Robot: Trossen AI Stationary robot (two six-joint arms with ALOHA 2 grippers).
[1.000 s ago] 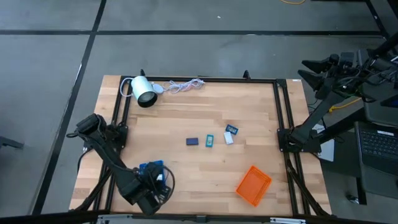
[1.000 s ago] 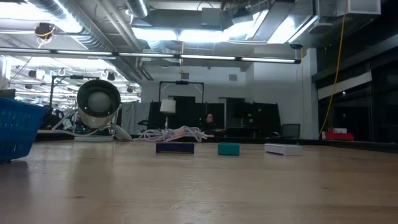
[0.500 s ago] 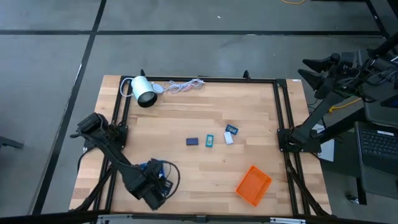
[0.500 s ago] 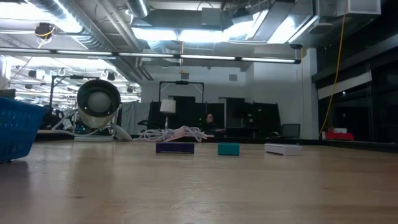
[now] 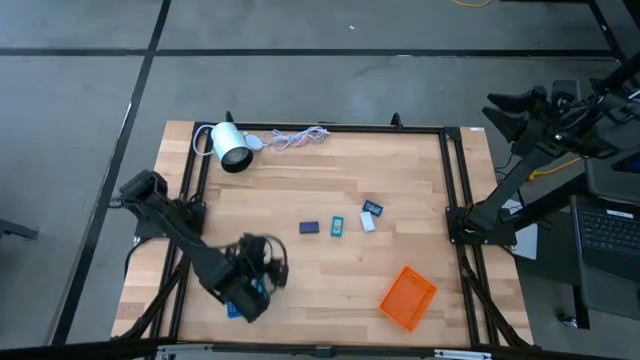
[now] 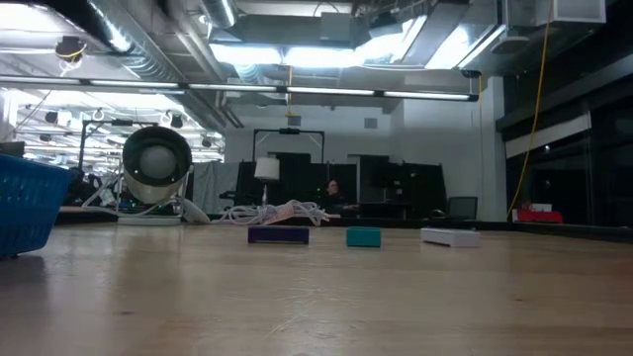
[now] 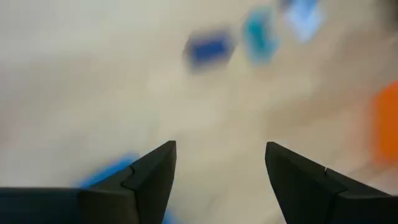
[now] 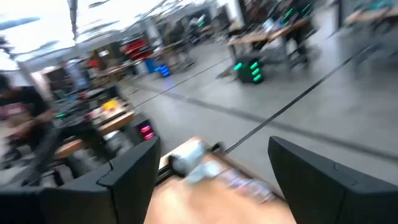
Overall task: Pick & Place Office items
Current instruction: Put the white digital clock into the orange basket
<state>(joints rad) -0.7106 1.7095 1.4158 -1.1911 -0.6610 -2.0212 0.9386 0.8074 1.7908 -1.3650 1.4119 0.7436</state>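
Four small office items lie near the table's [image 5: 300, 180] middle: a navy piece [image 5: 310, 228], a teal piece [image 5: 338, 226] just beside it, a white piece [image 5: 368, 223] next, and a blue piece [image 5: 373, 208] close by the white one, toward the far edge. None touches a tray or a gripper.

At the far left corner a white lamp [image 5: 230, 147] lies on its side, its cord [image 5: 292, 138] bunched along the far edge. Near the left front the blue tray [image 5: 243, 300] is mostly hidden under the left arm; only a bit of its mesh shows. In the low view its wall [image 6: 28, 205] stands at the frame's left edge, with the lamp's round face [image 6: 156, 158] behind it and the navy [image 6: 278, 234], teal [image 6: 363, 236] and white [image 6: 450, 236] pieces in a row across the wood. Bare wood lies between the blue tray and the pieces. The orange tray [image 5: 408, 297] sits toward the right front, apart from them.

The left arm reaches from the table's left side across to the front, its gripper [image 5: 262, 262] over the blue tray's inner edge. In the left wrist view its fingers [image 7: 152, 174] stand wide apart with nothing between them, pointing toward the blurred navy [image 7: 209, 48] and teal [image 7: 258, 34] pieces.

The right arm is folded up off the table's right edge, its gripper [image 5: 495, 110] over the floor, fingers [image 8: 134, 165] spread wide and empty.
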